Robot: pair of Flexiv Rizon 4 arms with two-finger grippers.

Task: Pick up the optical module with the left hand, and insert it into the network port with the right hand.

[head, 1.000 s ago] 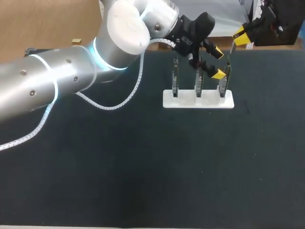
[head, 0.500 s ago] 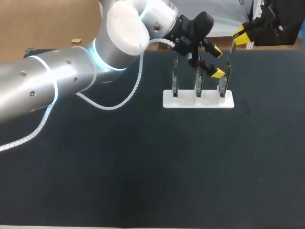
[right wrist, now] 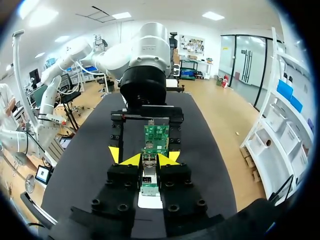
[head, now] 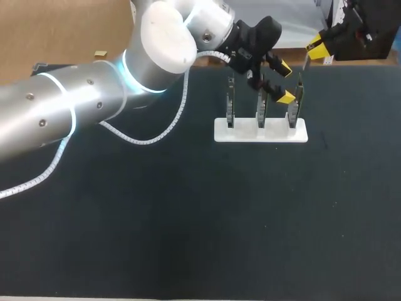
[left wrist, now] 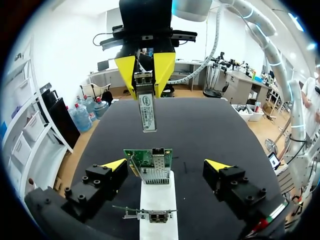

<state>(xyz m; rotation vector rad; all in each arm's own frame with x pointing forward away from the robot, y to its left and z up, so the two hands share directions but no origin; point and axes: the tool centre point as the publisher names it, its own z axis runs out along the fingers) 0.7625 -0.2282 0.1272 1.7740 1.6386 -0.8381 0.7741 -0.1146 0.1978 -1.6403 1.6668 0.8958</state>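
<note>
your right gripper (left wrist: 145, 75) is pinched shut on the optical module (left wrist: 146, 107), holding it upright in the air toward 1 o'clock of the surface (head: 188, 219). your left gripper (head: 285, 83) is spread wide with nothing in it. its fingers stand either side of the end network card (left wrist: 148, 165) on the white base (head: 260, 133), not touching it.

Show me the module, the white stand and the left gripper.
module (left wrist: 146, 107), left wrist view, middle of its metal body.
stand (head: 302, 134), head view, bare right end of its base.
left gripper (left wrist: 165, 164), left wrist view, midway between its fingertips.
</note>
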